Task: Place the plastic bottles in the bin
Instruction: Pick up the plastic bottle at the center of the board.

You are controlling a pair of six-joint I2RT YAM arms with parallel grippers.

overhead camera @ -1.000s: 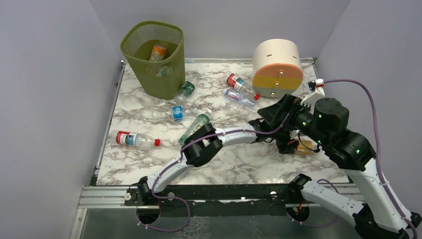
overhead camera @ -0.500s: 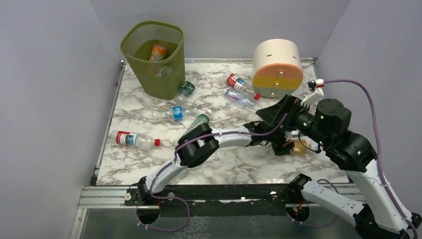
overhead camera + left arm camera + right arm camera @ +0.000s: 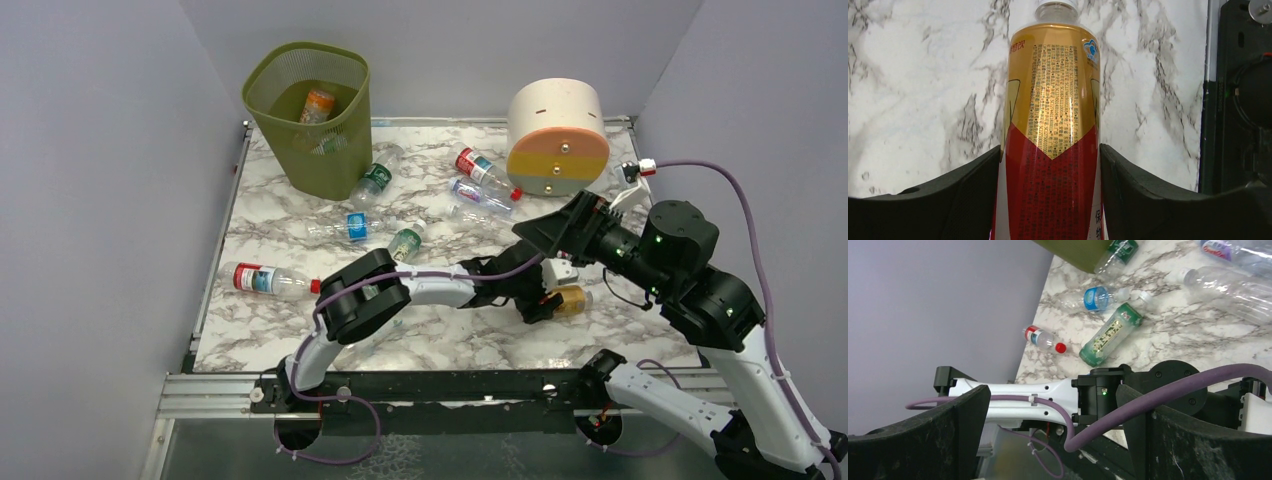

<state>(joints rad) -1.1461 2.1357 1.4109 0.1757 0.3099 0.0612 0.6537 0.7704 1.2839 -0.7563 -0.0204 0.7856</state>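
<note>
My left gripper is shut on a gold-and-red labelled bottle low over the marble at the right. In the left wrist view both black fingers press the sides of that bottle. My right gripper hangs open just above it, holding nothing. The olive mesh bin stands at the far left with an orange bottle inside. Several bottles lie loose: red-labelled, blue-labelled, green, and another red-labelled one.
A cream cylinder with orange, yellow and grey bands sits at the far right. A green-labelled bottle leans against the bin's foot. My left arm's elbow stretches across the near table. Grey walls close in the sides.
The left gripper closed on the gold-and-red bottle and drew it leftward. The left elbow swung left and nearer. The right gripper stayed open above.
</note>
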